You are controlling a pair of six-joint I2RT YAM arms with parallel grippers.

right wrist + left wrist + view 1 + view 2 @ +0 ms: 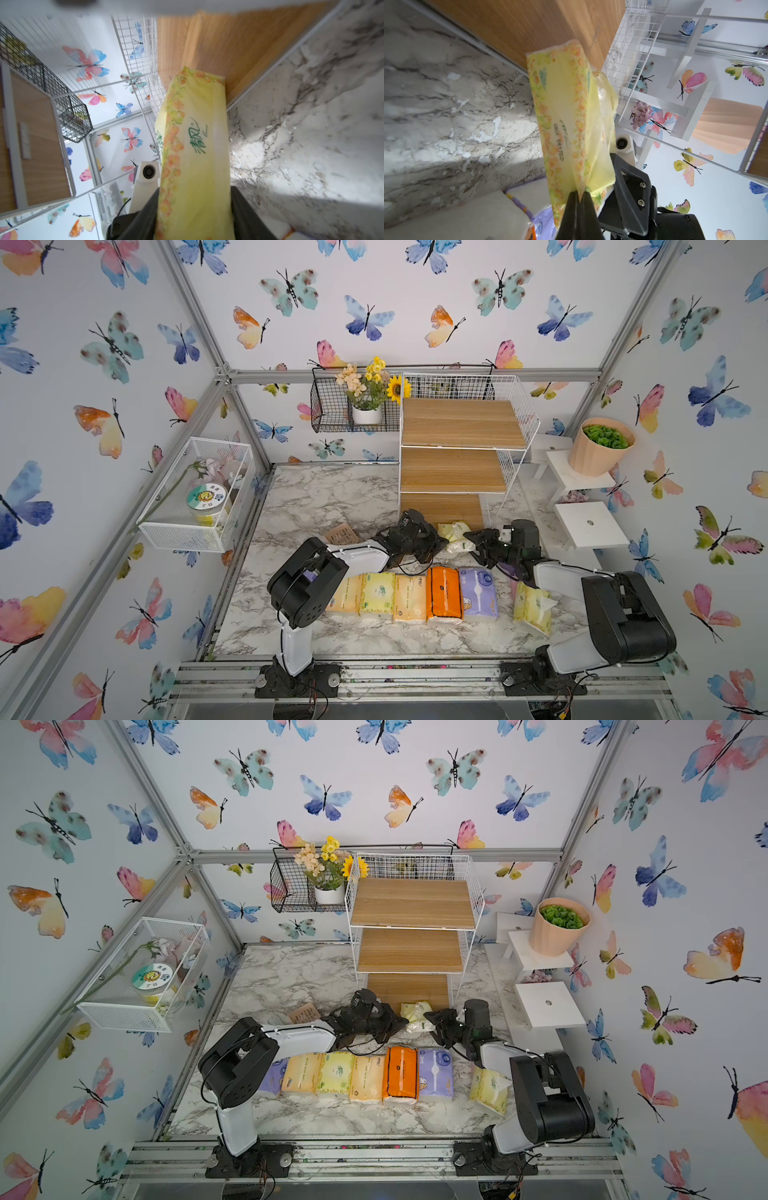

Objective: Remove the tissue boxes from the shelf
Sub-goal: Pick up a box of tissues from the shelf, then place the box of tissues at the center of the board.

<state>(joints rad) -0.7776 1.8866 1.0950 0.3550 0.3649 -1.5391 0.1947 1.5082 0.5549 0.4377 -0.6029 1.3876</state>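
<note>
Left hand (579,194) pinches yellow pack (562,116) edge; right hand (194,195) clasps it at shelf (461,423) front.

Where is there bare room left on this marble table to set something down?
Free: back-left marble table, between shelf and side frame; front strip between pack row and rail. Crowded: before the shelf, where left end effector and right end effector meet on one yellow pack.

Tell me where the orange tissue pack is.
In both top views the orange tissue pack lies mid-row on the marble table, between a peach pack on its left and a lavender pack on its right.
</note>
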